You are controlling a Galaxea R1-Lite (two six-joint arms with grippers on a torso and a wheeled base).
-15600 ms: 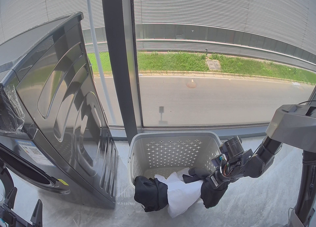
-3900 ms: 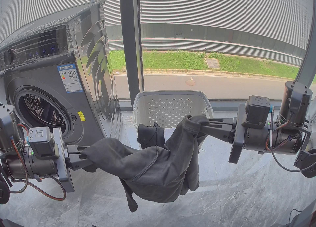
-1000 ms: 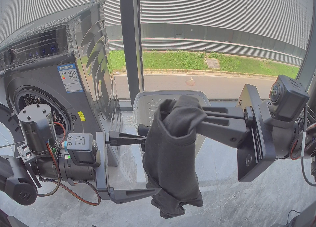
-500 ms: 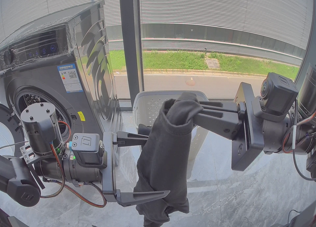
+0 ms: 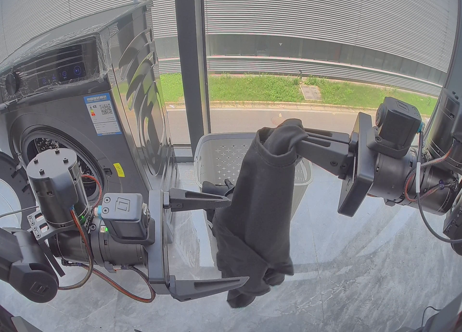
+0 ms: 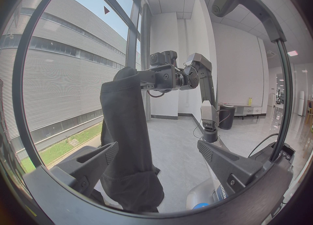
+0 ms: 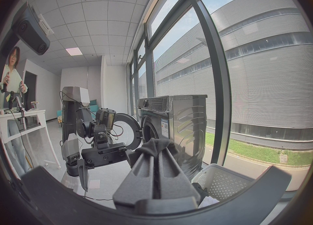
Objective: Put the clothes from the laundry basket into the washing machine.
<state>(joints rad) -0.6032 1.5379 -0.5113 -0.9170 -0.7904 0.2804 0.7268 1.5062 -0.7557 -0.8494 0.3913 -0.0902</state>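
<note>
Garment, dark grey point(image 5: 262, 203), hung full length from the R gripper point(image 5: 308, 147), whose fingers were pressed together on a bunched top fold, out in front of the laundry basket point(image 5: 219, 147) and above the floor. In the right wrist view the two fingers point(image 7: 143, 173) met w/ the cloth point(image 7: 156, 145) pinched at the tips. L gripper point(image 5: 238, 240) sat level beside the washing machine point(image 5: 82, 106), fingers spread wide, nothing pinched. The garment's lower part hung at the fingertips, and in the left wrist view it overlapped one finger point(image 6: 94, 163); contact cannot be told. Basket stood on the floor just beside the machine, by the window. A dark piece of clothing point(image 5: 216, 188) lay over its near rim, w/ white cloth point(image 7: 208, 201) inside. Machine door point(image 7: 125, 131) was swung open, drum point(image 5: 48, 155) exposed.
</note>
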